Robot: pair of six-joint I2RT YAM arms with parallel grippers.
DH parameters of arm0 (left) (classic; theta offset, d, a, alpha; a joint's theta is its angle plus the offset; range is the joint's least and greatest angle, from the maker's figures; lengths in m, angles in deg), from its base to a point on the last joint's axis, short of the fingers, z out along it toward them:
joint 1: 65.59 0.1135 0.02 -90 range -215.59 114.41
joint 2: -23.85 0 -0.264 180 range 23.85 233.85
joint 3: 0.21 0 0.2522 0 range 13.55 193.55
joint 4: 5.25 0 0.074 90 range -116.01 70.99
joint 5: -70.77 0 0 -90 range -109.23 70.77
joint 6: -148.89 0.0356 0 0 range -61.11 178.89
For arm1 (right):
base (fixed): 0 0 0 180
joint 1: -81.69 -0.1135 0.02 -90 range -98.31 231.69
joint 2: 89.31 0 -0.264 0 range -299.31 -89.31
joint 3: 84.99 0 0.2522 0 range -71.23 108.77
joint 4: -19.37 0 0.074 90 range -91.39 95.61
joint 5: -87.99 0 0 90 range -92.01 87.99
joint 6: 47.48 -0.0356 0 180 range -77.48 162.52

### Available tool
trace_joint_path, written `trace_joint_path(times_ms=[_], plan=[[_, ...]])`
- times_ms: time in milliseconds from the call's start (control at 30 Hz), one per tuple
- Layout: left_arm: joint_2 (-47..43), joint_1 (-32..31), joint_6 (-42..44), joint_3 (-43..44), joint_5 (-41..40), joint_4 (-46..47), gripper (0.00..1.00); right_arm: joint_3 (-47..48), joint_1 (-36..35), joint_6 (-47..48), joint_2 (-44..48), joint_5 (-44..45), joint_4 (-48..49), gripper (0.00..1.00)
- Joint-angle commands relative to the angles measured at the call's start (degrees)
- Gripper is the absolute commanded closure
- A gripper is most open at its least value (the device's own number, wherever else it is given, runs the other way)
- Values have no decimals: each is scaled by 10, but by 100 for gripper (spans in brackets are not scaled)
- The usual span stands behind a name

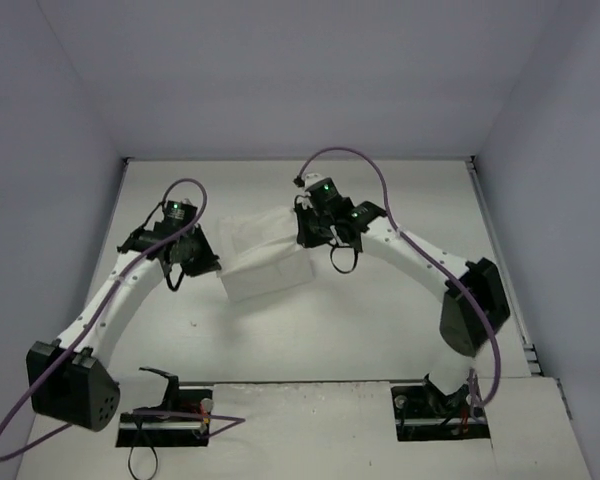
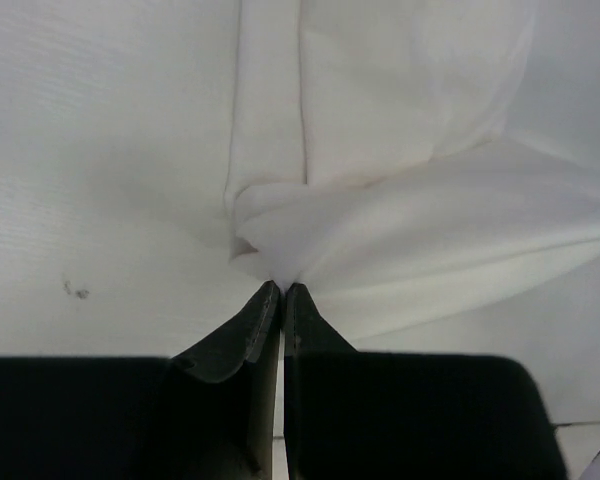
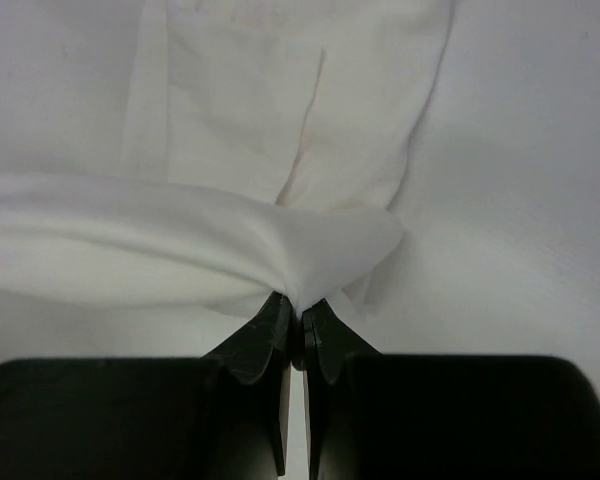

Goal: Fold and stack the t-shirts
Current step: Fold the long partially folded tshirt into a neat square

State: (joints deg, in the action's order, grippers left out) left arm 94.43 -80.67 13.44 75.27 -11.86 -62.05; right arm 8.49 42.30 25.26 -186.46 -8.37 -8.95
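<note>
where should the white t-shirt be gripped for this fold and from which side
Probably by its two opposite side edges, each approached from outside. The t-shirt lies as a partly folded slab, so only its edges offer a thin fold of cloth to pinch. The left gripper and right gripper each have a bunched corner between shut jaws, one from each side.
</note>
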Motion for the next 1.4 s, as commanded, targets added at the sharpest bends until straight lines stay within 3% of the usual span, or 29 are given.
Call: trace_joint_path(times_ms=[0,300,400,467,533,600,733,800,900,967,1067,1133,1233,1367], plan=[[45,41,51,62,-15,35,100,88,23,53,-58,-23,-6,99],[217,63,70,195,4,89,100,282,58,62,-233,-70,-21,94],[286,75,73,269,13,95,100,351,80,48,-287,-81,-23,88],[332,81,85,305,25,98,99,382,89,36,-314,-80,-22,75],[366,86,98,357,29,103,81,423,108,28,-339,-77,-22,58],[382,94,103,391,35,112,68,456,120,31,-351,-74,-21,47],[360,115,106,414,30,142,55,497,132,79,-345,-63,-21,36],[336,118,121,412,22,149,54,494,134,127,-324,-83,-21,37],[307,106,147,391,28,149,55,465,135,207,-293,-133,-21,47],[285,93,158,352,31,150,59,437,136,230,-286,-201,-21,67],[269,82,159,301,32,162,69,417,136,245,-288,-268,-22,83],[267,77,154,251,39,176,82,404,135,246,-300,-309,-23,94],[294,69,153,220,68,211,95,400,133,240,-330,-380,-22,96],[352,62,166,256,84,218,96,419,131,237,-372,-419,-21,93]])
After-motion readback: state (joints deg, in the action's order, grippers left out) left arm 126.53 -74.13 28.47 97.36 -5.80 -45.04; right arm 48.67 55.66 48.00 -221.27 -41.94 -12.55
